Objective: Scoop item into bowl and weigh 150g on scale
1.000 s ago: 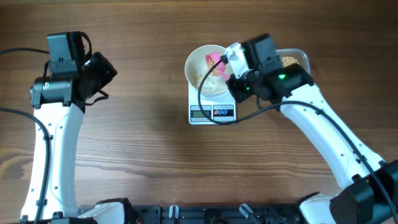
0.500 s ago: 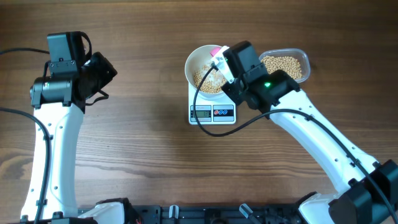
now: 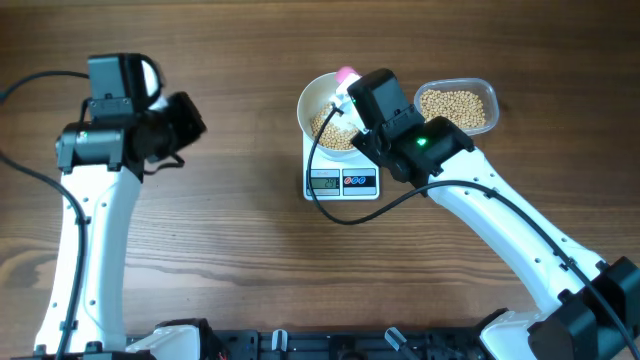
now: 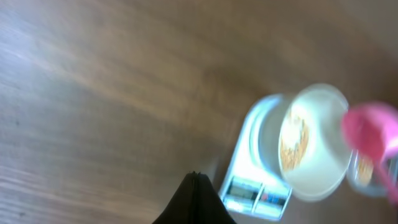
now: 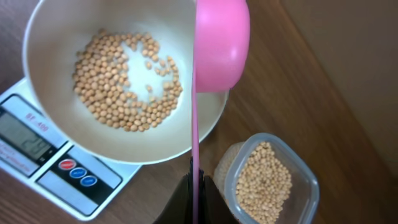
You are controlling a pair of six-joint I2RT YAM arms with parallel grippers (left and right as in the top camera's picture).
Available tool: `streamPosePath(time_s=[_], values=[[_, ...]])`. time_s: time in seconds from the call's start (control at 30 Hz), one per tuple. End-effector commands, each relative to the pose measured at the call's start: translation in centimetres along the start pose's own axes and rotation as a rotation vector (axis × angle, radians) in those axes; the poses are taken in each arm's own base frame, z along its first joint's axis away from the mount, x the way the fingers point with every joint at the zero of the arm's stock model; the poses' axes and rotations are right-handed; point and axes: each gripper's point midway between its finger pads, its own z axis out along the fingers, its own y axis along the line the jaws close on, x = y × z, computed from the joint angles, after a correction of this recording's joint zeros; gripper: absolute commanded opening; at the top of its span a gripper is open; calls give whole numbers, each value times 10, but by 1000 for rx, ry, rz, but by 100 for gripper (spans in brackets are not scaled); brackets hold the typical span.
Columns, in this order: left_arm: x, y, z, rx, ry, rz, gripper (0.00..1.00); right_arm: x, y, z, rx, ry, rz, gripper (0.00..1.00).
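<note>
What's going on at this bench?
The right tool is shut on the pink scoop, holding it tipped over the white bowl. The bowl sits on the scale with a shallow layer of soybeans inside. A clear tub of more stands beside. The left tool, shut and empty, hangs off to the side.

table (image 3: 230, 250) is grained wood, scoop (image 5: 221, 43) glossy pink plastic, tub (image 5: 311, 186) clear plastic, bowl (image 5: 62, 31) smooth white.

My pincer (image 5: 194, 194), at the bottom centre of the frame, was clamped on the thin handle of a pink scoop (image 5: 221, 43). Its cup hung over the right rim of the white bowl (image 5: 68, 25). Beans (image 5: 121, 87) lay inside the bowl. It stood on the scale (image 5: 43, 162) at lower left. A clear tub (image 5: 311, 186) with more beans sat lower right.
</note>
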Motion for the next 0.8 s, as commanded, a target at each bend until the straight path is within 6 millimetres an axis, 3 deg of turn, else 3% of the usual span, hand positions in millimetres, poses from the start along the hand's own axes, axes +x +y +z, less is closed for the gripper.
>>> streamPosePath(time_s=[0.0, 0.47, 0.77], values=[[28, -17, 5, 33, 100, 152, 4, -3, -13, -4, 67, -9, -9, 4], [101, -61, 0, 158, 313, 438, 4, -12, -7, -4, 29, -51, -24, 4], [114, -58, -4, 161, 362, 491, 4, -14, 0, -4, -9, -65, -23, 4]])
